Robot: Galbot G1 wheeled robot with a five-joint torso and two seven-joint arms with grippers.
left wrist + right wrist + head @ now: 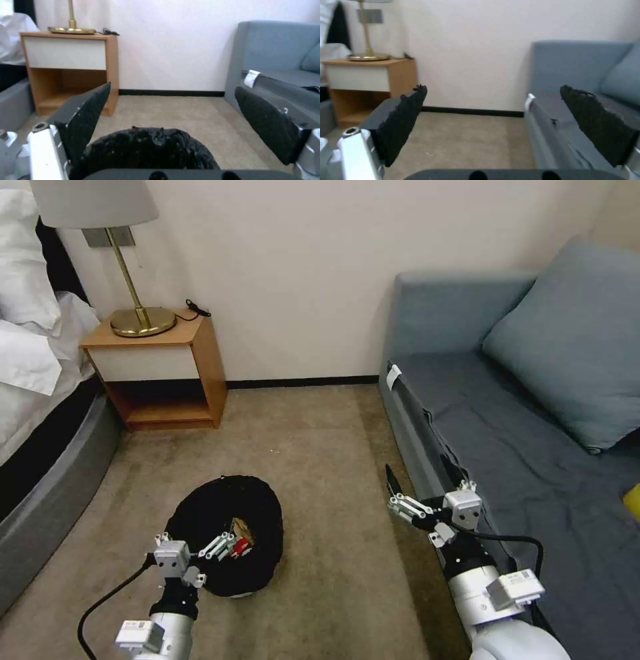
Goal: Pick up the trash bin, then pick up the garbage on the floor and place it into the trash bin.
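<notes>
The trash bin (223,527), round with a black liner, stands on the carpet in front of my left arm; its crumpled liner rim (146,145) lies just under the left wrist camera. Inside it I see garbage: a piece of brown paper (241,527) and a red packet (242,545). My left gripper (230,545) hangs over the bin's opening, open, its black pads (90,110) spread wide with nothing between them. My right gripper (395,499) is open too and hovers empty beside the sofa's front edge, one pad (403,120) toward the nightstand side.
A grey sofa (507,447) with a cushion (573,347) fills the right. A wooden nightstand (160,373) with a brass lamp (133,280) stands against the wall, a bed (40,400) at the left. Open carpet (313,447) lies between them.
</notes>
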